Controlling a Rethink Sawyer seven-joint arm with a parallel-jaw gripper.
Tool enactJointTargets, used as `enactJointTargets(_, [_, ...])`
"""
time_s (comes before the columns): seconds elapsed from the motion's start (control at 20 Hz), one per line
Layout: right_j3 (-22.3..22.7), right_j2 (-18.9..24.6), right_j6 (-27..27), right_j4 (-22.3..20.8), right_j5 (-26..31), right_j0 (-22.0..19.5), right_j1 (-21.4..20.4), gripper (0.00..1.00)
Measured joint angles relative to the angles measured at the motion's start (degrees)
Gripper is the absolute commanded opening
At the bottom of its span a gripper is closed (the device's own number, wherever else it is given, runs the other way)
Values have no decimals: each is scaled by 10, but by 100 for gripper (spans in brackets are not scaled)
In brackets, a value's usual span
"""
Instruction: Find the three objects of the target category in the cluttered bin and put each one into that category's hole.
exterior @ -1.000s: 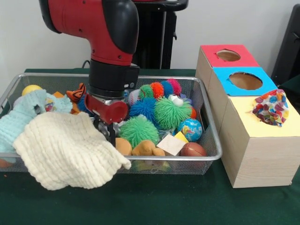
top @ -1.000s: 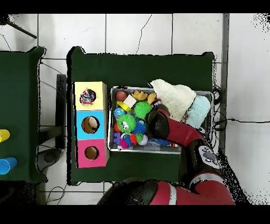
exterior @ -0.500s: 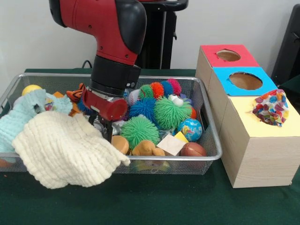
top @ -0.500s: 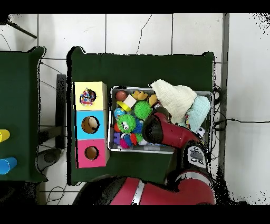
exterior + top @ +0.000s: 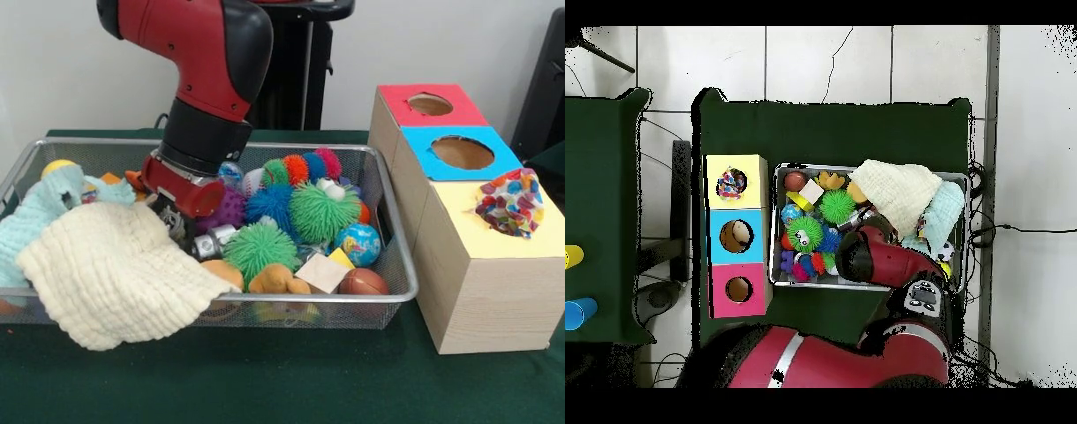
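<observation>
Inside the wire-mesh bin (image 5: 388, 296) on your green desk (image 5: 291, 389), the pincer (image 5: 181, 228) is tilted low against the cream knitted cloth (image 5: 115, 278), beside a spiky green ball (image 5: 261, 248); you cannot tell whether it is spread or holding anything. Well apart from it, the patchwork ball (image 5: 512, 203) sits in the hole (image 5: 732, 184) of your yellow-topped box (image 5: 477, 291).

The bin (image 5: 388, 296) — a wide, shallow silver mesh basket — sat crammed with toys and cloths. A patchwork ball (image 5: 511, 203) of red, blue, yellow and white rested in the hole (image 5: 732, 183) of the yellow-topped wooden box.
</observation>
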Motion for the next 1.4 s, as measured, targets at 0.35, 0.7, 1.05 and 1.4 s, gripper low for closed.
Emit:
enactJointTargets(0.35, [25, 44, 0, -24, 17, -48, -27, 100])
enactJointTargets(0.7, [35, 45, 0, -21, 104, -51, -45, 100])
enactJointTargets(1.05, [54, 148, 0, 29, 327, -189, -74, 100])
enactJointTargets(1.4, [69, 230, 0, 64, 404, -282, -75, 100])
